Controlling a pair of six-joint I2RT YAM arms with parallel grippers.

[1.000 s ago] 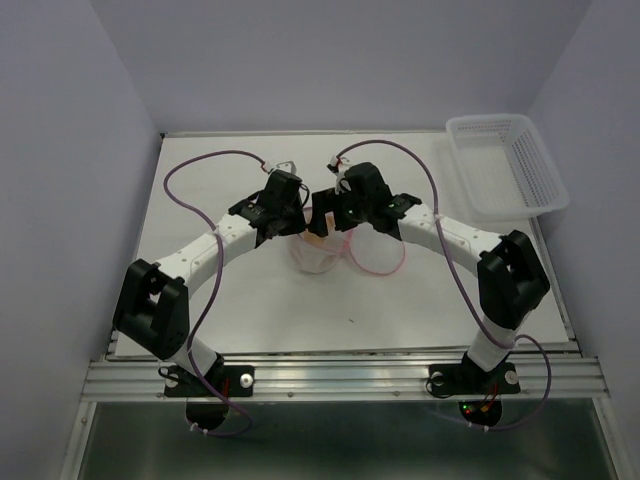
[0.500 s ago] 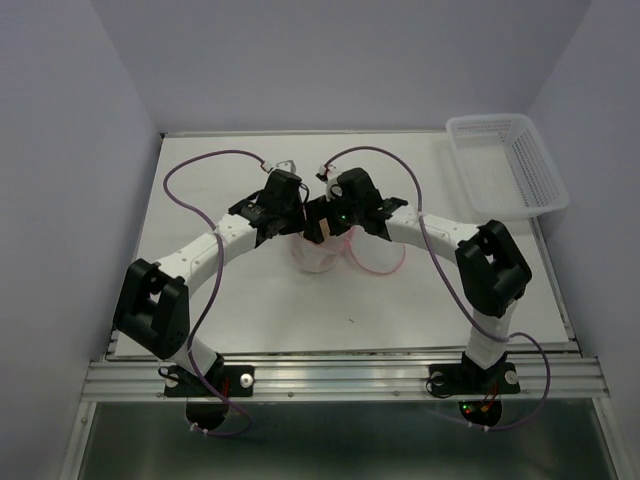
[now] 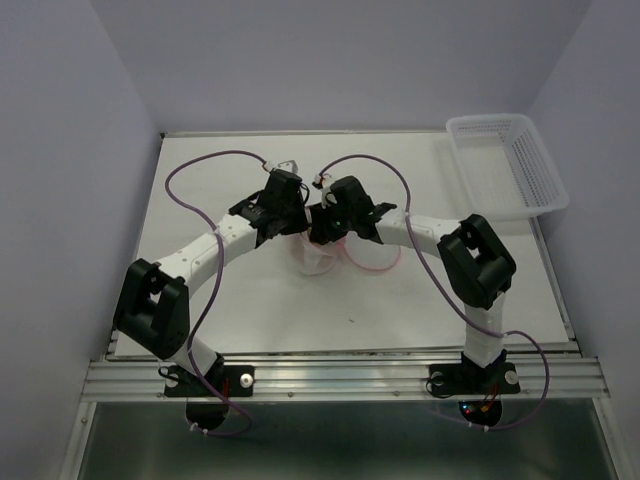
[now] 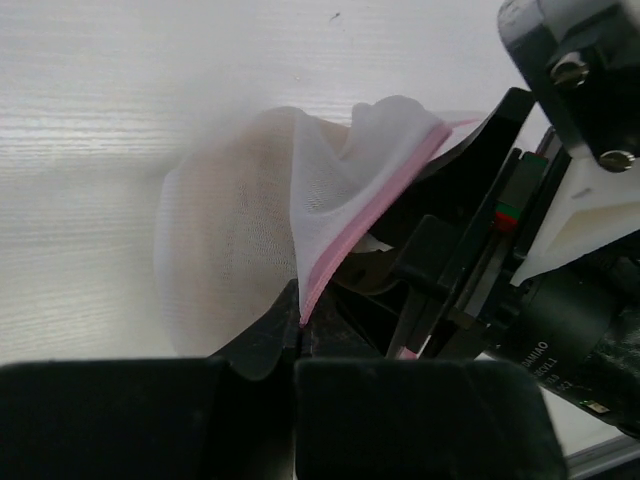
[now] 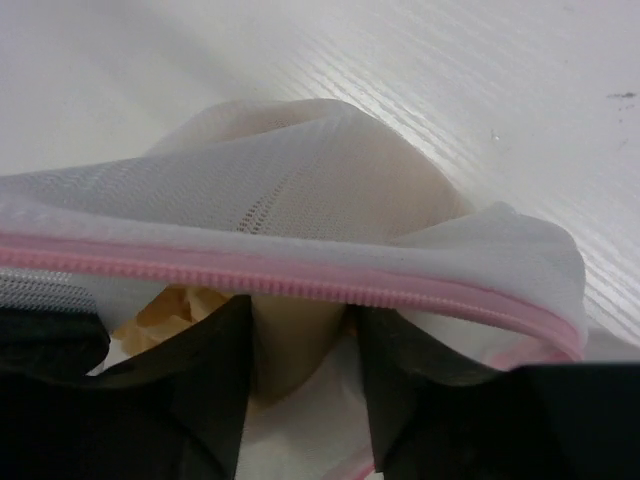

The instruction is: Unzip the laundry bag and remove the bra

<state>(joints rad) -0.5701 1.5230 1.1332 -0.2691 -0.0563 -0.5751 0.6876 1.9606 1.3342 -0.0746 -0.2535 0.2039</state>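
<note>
The laundry bag (image 3: 318, 256) lies mid-table, a white mesh pouch with pink zipper trim, its second round half (image 3: 377, 257) flopped open to the right. My left gripper (image 4: 300, 322) is shut on the pink trim of the laundry bag (image 4: 240, 220) and holds the edge up. My right gripper (image 5: 298, 322) reaches under the pink zipper (image 5: 300, 287) into the opening. Its fingers press on either side of a beige fold of the bra (image 5: 297, 352). In the top view both grippers (image 3: 290, 222) (image 3: 326, 226) meet over the bag and hide the bra.
A white plastic lattice basket (image 3: 490, 119) stands at the table's back right corner. Purple cables loop over both arms. The right wrist (image 4: 560, 230) crowds close beside the left gripper.
The right arm has pushed left into the bag's opening and its jaws have narrowed onto the beige fabric. The left gripper has stayed put on the trim.
</note>
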